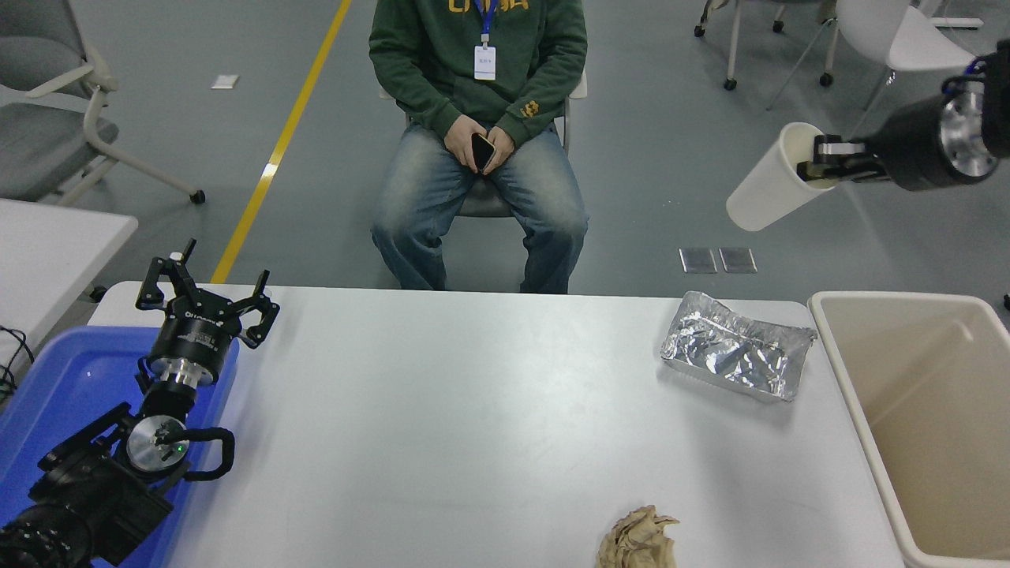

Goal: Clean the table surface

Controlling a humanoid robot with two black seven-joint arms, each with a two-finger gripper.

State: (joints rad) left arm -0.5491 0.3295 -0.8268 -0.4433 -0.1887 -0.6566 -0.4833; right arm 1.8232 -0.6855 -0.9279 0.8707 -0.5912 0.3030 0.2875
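White and tapered, a tilted paper cup (769, 180) hangs from the right gripper (821, 160), whose fingers (830, 147) are pinched on its rim, high above the floor beyond the far right corner of the large white table surface (473, 426), well clear of it. Judging by this, the carry-to-bin step is in hand; next the cup must come over the beige plastic bin (931, 418) before release. A crumpled foil tray (738, 355) and a brown paper wad (639, 538) remain on the tabletop. The left gripper (207, 304) sits parked at lower left, fingers spread.
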